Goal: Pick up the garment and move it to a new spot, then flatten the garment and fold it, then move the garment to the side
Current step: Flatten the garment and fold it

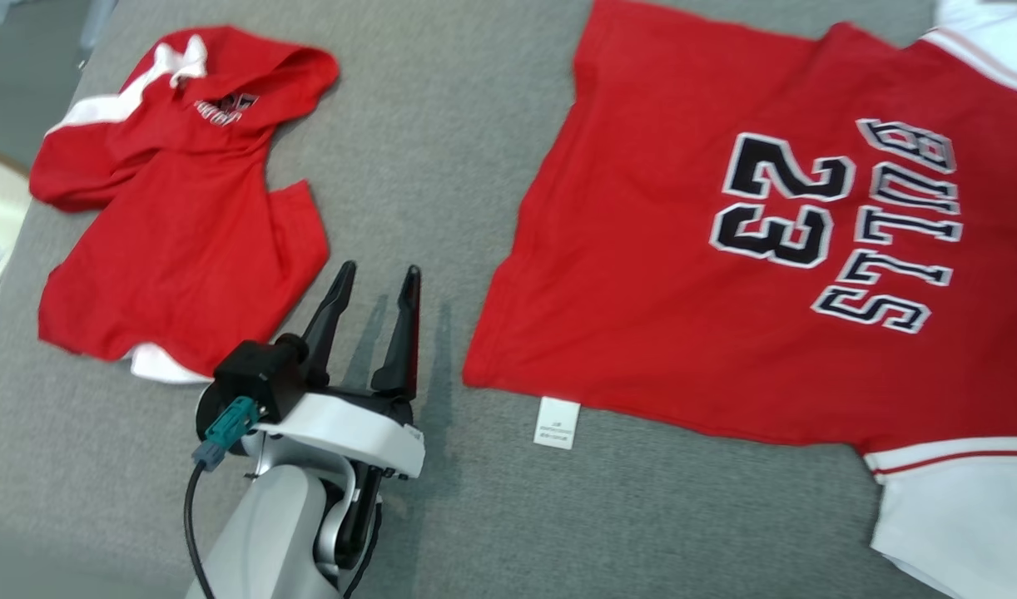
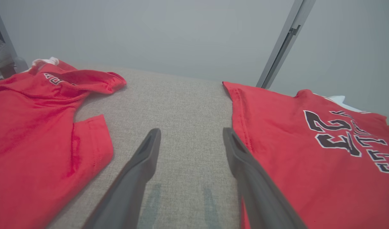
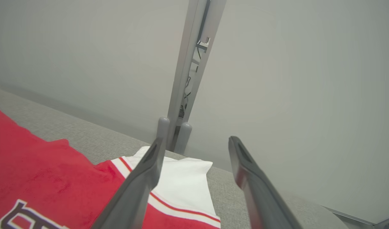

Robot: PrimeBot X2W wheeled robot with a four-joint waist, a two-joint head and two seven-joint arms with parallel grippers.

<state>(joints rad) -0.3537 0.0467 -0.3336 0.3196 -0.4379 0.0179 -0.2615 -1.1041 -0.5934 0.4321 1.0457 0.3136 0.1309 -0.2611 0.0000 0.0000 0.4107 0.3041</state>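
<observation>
A red garment (image 1: 683, 249) with "BULLS 23" in black and white lies spread flat on the right of the grey surface. It also shows in the left wrist view (image 2: 293, 159) and the right wrist view (image 3: 38, 178). My left gripper (image 1: 379, 270) stands open over bare cloth just left of the garment's side edge, nothing between its fingers (image 2: 191, 132). My right gripper (image 3: 194, 143) is open and empty above the garment's white sleeve (image 3: 185, 181).
A second red garment (image 1: 176, 225) lies crumpled at the left (image 2: 32, 133). A strip of grey surface (image 1: 442, 141) runs between the two. A white label (image 1: 556, 423) sticks out at the flat garment's near hem. A metal post (image 3: 194, 63) stands behind the surface's far edge.
</observation>
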